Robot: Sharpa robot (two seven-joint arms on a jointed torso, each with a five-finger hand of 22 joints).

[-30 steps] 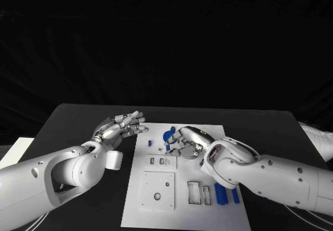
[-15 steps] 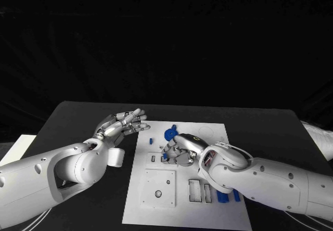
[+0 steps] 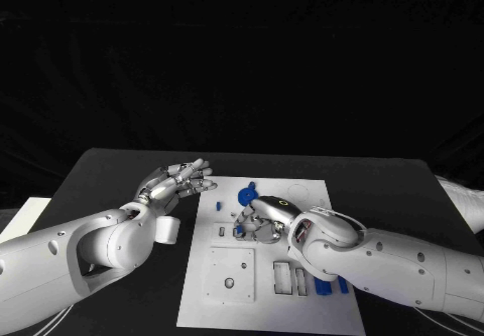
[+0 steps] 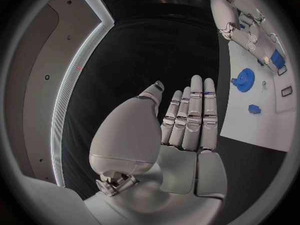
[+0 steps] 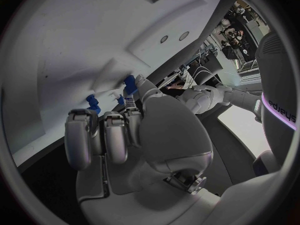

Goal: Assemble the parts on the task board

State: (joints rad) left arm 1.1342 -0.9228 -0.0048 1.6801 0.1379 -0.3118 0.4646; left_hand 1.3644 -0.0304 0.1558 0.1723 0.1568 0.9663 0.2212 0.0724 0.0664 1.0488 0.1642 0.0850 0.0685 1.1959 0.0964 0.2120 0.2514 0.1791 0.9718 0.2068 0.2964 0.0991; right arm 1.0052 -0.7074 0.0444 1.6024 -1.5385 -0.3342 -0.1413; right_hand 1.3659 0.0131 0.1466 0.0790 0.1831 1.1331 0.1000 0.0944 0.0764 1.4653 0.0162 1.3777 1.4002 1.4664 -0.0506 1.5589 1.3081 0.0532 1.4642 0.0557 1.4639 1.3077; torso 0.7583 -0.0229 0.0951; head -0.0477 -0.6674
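From the head camera, the right hand (image 3: 264,218) has shifted only slightly over the last second and now sits low over the middle of the task board (image 3: 264,308), fingers curled down around a small blue part (image 3: 240,227) beside the small raised block; half a second ago it was nearly here, so it is settling, probably seating the part. The blue gear (image 3: 248,194) lies just beyond it and blue bars (image 3: 321,286) rest near the board's near right. The left hand (image 3: 178,182) stays lifted off the board's left edge, fingers straight, together, holding nothing. The left wrist camera confirms those flat, close fingers (image 4: 189,116), with the gear (image 4: 242,78) on the board. The right wrist camera shows fingertips (image 5: 130,83) pinching a blue piece against the white board (image 5: 75,40).
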